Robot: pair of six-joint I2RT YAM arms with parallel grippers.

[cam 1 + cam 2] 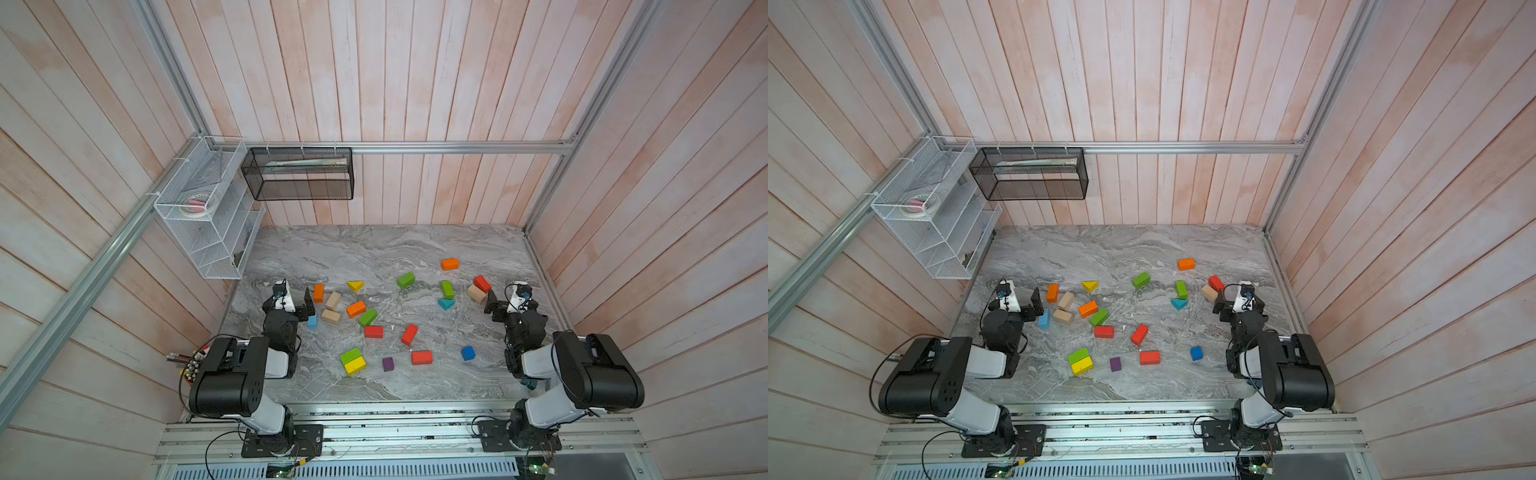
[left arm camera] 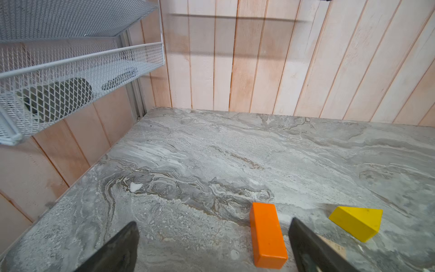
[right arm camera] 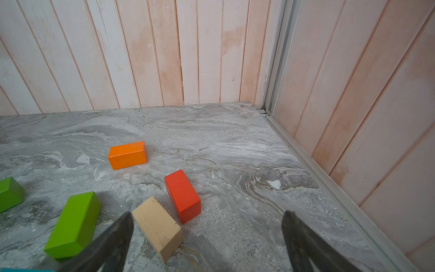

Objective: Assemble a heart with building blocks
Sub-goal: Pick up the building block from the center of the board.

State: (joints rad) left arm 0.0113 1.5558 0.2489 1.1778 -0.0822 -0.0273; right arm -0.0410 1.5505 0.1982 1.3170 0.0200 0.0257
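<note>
Many building blocks (image 1: 373, 331) lie flat; long axes vary.

No readable text, no labels or brands, no numbers or signs (the building blocks (image 1: 422, 357) show plain paint)

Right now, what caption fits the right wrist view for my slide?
Open right gripper facing a tan brick, a red brick and an orange brick on the marbled tabletop.

A white wire rack (image 1: 199, 232) and black mesh basket (image 1: 299, 183) hang above the marble tabletop (image 1: 374, 253).
</note>
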